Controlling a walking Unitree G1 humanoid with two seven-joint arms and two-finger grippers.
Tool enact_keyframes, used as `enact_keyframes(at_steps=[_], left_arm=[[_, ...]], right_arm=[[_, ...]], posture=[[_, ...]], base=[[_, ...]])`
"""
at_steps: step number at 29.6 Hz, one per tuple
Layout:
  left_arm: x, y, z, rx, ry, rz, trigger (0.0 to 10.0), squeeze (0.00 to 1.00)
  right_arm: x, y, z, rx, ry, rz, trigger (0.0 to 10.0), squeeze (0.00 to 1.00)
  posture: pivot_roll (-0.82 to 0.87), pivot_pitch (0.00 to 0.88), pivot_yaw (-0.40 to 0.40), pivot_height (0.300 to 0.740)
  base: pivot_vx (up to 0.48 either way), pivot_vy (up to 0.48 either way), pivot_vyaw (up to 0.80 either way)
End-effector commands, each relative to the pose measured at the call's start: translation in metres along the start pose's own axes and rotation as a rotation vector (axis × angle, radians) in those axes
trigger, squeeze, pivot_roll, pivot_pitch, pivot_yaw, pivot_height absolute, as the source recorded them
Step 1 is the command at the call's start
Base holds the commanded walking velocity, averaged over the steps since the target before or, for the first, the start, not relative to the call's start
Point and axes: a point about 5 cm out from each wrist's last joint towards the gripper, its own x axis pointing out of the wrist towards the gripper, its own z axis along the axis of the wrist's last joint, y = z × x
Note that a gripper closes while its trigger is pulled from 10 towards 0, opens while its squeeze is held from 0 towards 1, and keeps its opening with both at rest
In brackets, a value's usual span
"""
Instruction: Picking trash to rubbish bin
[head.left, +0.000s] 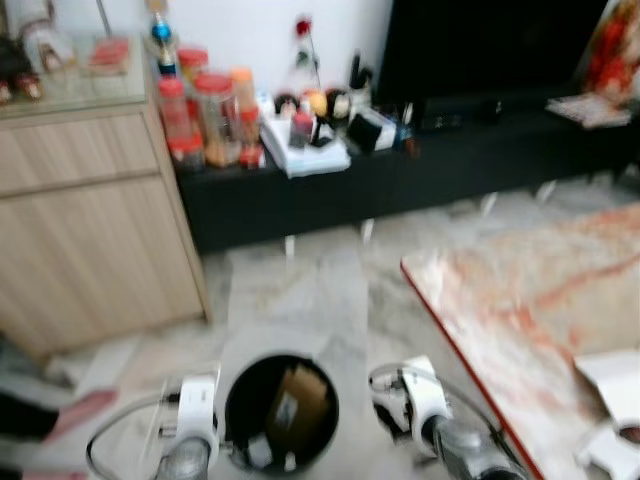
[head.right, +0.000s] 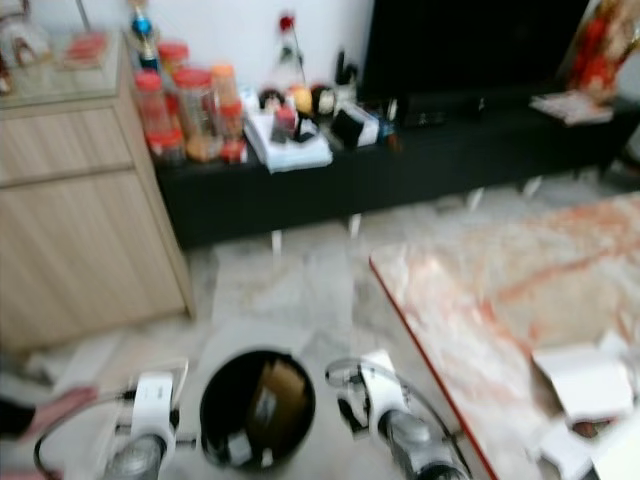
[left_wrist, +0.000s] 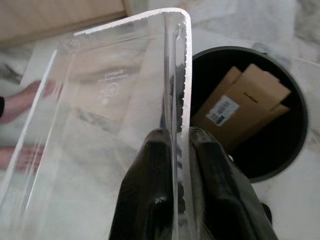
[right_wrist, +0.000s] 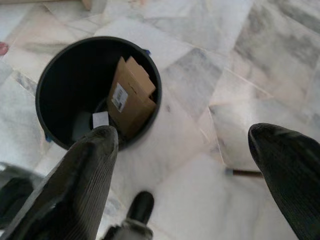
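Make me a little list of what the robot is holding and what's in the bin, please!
left pincer: shut on the edge of a clear plastic tray, next to the bin
right pincer: open, holding nothing, above the marble floor beside the bin
bin: round, black, on the floor between the two arms
in the bin: a brown cardboard box with a white label, plus small pale scraps
nearby: marble-patterned table on the robot's right
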Motion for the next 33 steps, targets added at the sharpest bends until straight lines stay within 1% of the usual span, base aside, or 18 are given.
enact_keyframes(at_steps=[1, 4, 7, 13, 16, 18, 19, 21, 23, 24, 26, 27, 28, 29, 31, 33], left_arm=[[0.0, 0.005, -0.003, 0.0, 0.015, 0.01, 10.0, 0.0], [0.0, 0.004, -0.003, -0.001, 0.016, 0.004, 10.0, 0.0], [0.0, 0.003, -0.001, -0.019, 0.002, -0.01, 10.0, 0.0], [0.0, 0.0, 0.0, -0.01, 0.009, -0.031, 10.0, 0.0], [0.001, -0.003, 0.001, 0.003, 0.019, -0.056, 10.0, 0.0], [0.004, -0.014, 0.011, 0.019, -0.002, -0.129, 10.0, 0.0], [0.004, -0.015, 0.012, 0.027, -0.004, -0.139, 10.0, 0.0], [0.005, -0.026, 0.02, 0.069, -0.017, -0.201, 10.0, 0.0], [0.007, -0.031, 0.027, 0.103, -0.033, -0.226, 10.0, 0.0], [0.007, -0.036, 0.032, 0.127, -0.045, -0.245, 10.0, 0.0], [0.008, -0.041, 0.037, 0.145, -0.056, -0.268, 10.0, 0.0], [0.008, -0.047, 0.042, 0.159, -0.066, -0.298, 10.0, 0.0], [0.008, -0.052, 0.045, 0.163, -0.074, -0.319, 10.0, 0.0], [0.008, -0.052, 0.045, 0.163, -0.074, -0.319, 10.0, 0.0], [0.007, -0.059, 0.05, 0.157, -0.092, -0.363, 10.0, 0.0], [0.006, -0.064, 0.052, 0.178, -0.1, -0.394, 10.0, 0.0]], right_arm=[[0.002, 0.005, 0.006, -0.002, -0.017, 0.014, 10.0, 0.0], [0.002, 0.005, 0.006, -0.001, -0.017, 0.016, 10.0, 0.0], [0.002, 0.005, 0.006, -0.002, -0.017, 0.016, 10.0, 0.0], [0.002, 0.007, 0.006, -0.029, -0.014, 0.026, 10.0, 0.0], [0.003, 0.008, 0.007, -0.063, -0.015, 0.036, 10.0, 0.0], [0.003, 0.008, 0.014, -0.106, -0.037, 0.049, 10.0, 0.0], [0.003, 0.007, 0.015, -0.109, -0.041, 0.051, 10.0, 0.0], [0.004, 0.007, 0.021, -0.128, -0.055, 0.061, 10.0, 0.0], [0.004, 0.009, 0.023, -0.148, -0.051, 0.085, 10.0, 0.0], [0.005, 0.011, 0.025, -0.155, -0.05, 0.11, 10.0, 0.0], [0.005, 0.014, 0.027, -0.154, -0.052, 0.149, 10.0, 0.0], [0.005, 0.018, 0.028, -0.169, -0.05, 0.187, 10.0, 0.0], [0.006, 0.02, 0.028, -0.179, -0.047, 0.209, 10.0, 0.0], [0.006, 0.02, 0.028, -0.179, -0.047, 0.209, 10.0, 0.0], [0.006, 0.025, 0.027, -0.191, -0.033, 0.26, 10.0, 0.0], [0.006, 0.029, 0.028, -0.201, -0.032, 0.295, 10.0, 0.0]], posture=[[-0.01, 0.045, -0.063, 0.74], [-0.01, 0.045, -0.062, 0.74], [-0.01, 0.045, -0.062, 0.74], [-0.01, 0.049, -0.062, 0.74], [-0.01, 0.051, -0.062, 0.74], [-0.02, 0.054, -0.063, 0.74], [-0.02, 0.054, -0.063, 0.74], [-0.02, 0.057, -0.066, 0.74], [-0.03, 0.061, -0.067, 0.74], [-0.03, 0.062, -0.067, 0.74], [-0.04, 0.065, -0.068, 0.74], [-0.05, 0.067, -0.069, 0.74], [-0.05, 0.069, -0.07, 0.74], [-0.05, 0.069, -0.07, 0.74], [-0.06, 0.075, -0.071, 0.74], [-0.06, 0.08, -0.072, 0.74]], base=[[0.356, 0.0, 0.0], [0.336, 0.0, 0.0], [0.0, 0.0, 0.0], [0.0, 0.0, 0.0], [0.0, 0.0, 0.0], [0.0, 0.0, 0.0], [0.0, 0.0, 0.0], [0.0, 0.0, 0.0], [0.0, 0.0, 0.0], [0.0, 0.0, 0.0], [0.0, 0.0, 0.0], [0.0, 0.0, 0.0], [0.0, 0.0, 0.0], [0.0, 0.0, 0.0], [0.0, 0.0, 0.0], [0.0, 0.0, 0.0]])
